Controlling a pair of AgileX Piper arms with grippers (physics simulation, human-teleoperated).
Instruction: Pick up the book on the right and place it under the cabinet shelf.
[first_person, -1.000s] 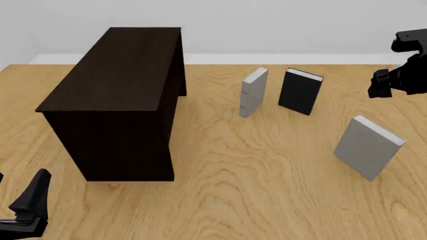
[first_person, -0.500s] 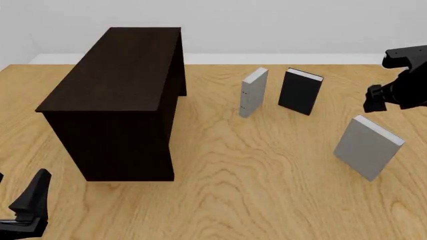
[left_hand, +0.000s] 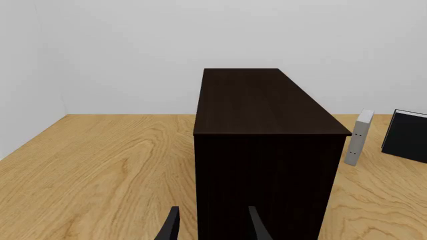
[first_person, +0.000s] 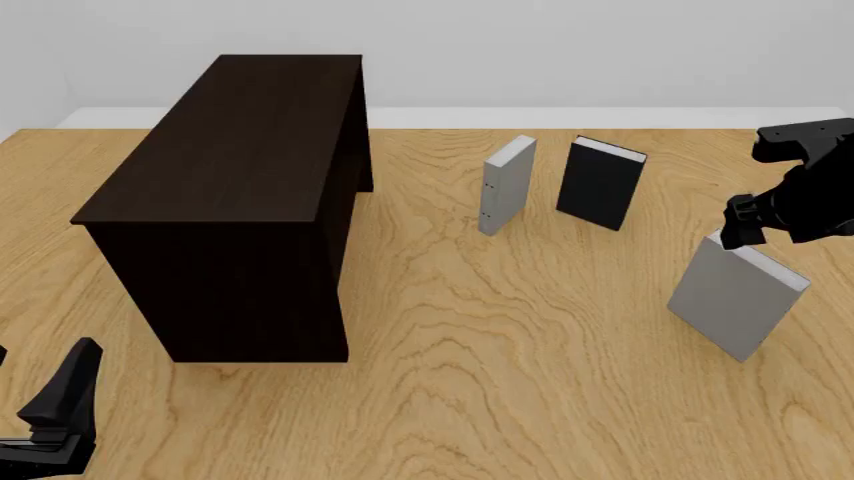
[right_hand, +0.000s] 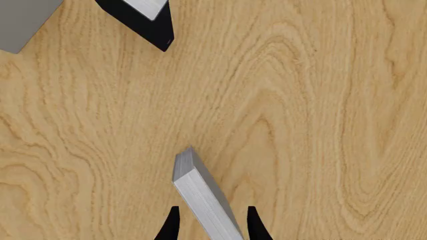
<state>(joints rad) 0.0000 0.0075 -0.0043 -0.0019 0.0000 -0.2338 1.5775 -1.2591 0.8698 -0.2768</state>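
Observation:
The book (first_person: 737, 297), broad and light grey, stands tilted on the table at the right. My right gripper (first_person: 734, 232) is open just over its upper far corner. In the right wrist view the book's white page edge (right_hand: 200, 192) runs between the two fingers (right_hand: 172, 226), with a gap on each side. The dark brown cabinet shelf (first_person: 227, 200) stands at the left and fills the left wrist view (left_hand: 267, 150). My left gripper (first_person: 64, 402) rests low at the front left, open and holding nothing, with its fingers (left_hand: 171, 227) pointing at the cabinet's end.
A slimmer grey book (first_person: 507, 185) and a black book (first_person: 601, 183) stand upright behind the table's middle, between cabinet and right arm. Both show in the right wrist view, black book (right_hand: 143, 20) and grey book (right_hand: 20, 20). A white wall bounds the table's far edge.
My right gripper has come down and leftward from above the table's right edge to the top of the broad grey book. The left arm and the books have not moved.

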